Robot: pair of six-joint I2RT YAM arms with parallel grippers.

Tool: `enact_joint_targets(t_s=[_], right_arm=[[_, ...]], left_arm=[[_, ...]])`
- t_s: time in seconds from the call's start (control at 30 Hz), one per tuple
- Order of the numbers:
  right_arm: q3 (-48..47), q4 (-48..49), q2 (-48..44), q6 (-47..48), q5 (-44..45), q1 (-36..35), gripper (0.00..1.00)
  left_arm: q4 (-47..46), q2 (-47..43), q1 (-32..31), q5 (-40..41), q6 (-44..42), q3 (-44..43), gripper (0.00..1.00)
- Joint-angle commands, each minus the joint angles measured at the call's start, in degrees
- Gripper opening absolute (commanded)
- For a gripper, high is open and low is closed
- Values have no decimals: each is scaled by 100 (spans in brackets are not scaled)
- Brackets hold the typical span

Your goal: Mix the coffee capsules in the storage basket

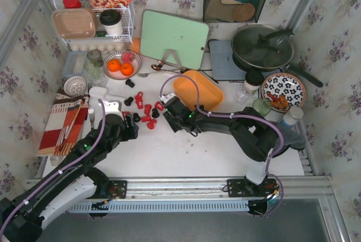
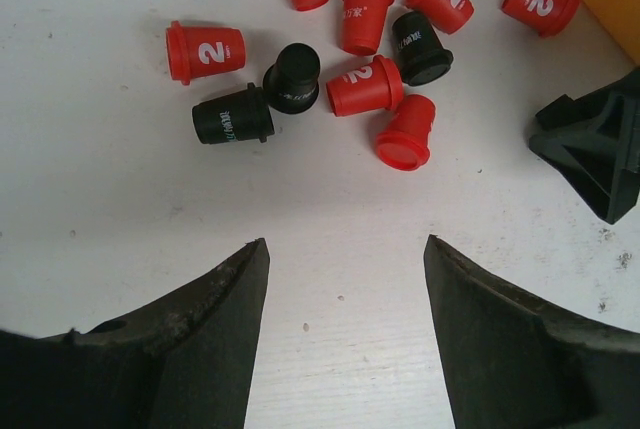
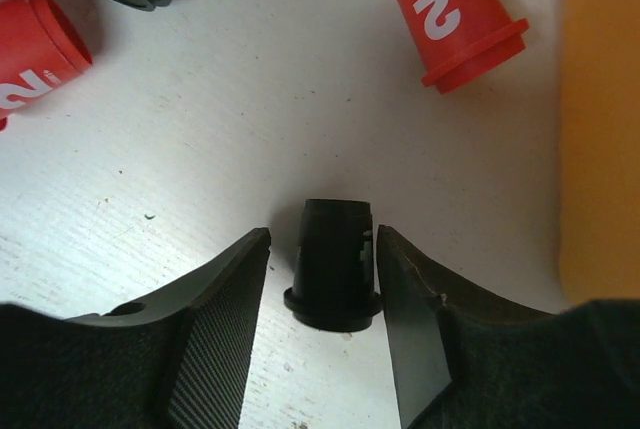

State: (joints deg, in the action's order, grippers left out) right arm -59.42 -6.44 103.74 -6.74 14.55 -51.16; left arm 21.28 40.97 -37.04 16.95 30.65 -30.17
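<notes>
right fingers [image 3: 215, 349] ribbed | flank tapered, flanged black capsule [image 3: 335, 259] | tabletop [image 3: 250, 99] scuffed white

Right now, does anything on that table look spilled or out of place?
Yes: the red and black coffee capsules lie scattered loose across the white table, beside the orange storage basket, which looks empty. One black capsule sits between the jaws of the right end effector.

Your white table [image 1: 186, 152] carries small red and black tapered plastic coffee capsules [image 2: 365, 84], scattered just ahead of the left hand [image 2: 345, 244]. One black capsule [image 3: 335, 264] lies between the fingers of the right hand [image 3: 323, 239], with the shallow orange plastic basket [image 3: 600, 119] to its right.
</notes>
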Motion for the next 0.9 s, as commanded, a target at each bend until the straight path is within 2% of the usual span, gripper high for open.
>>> enact_joint_targets(t_s=[0.0, 0.33, 0.6, 0.77, 0.87], right_arm=[[-136, -188, 160, 24, -27, -8, 51], [-340, -377, 84, 17, -74, -8, 24], [-343, -247, -630, -38, 157, 11, 17], [-59, 95, -1194, -3, 827, 134, 17], [355, 474, -1596, -112, 1259, 442, 17]], left_arm=[[16, -32, 3, 107, 30, -10, 66], [-32, -15, 12, 118, 25, 1, 66], [-79, 39, 17, 90, 50, 38, 66], [-69, 51, 21, 73, 48, 56, 66], [-54, 38, 21, 64, 57, 71, 66]])
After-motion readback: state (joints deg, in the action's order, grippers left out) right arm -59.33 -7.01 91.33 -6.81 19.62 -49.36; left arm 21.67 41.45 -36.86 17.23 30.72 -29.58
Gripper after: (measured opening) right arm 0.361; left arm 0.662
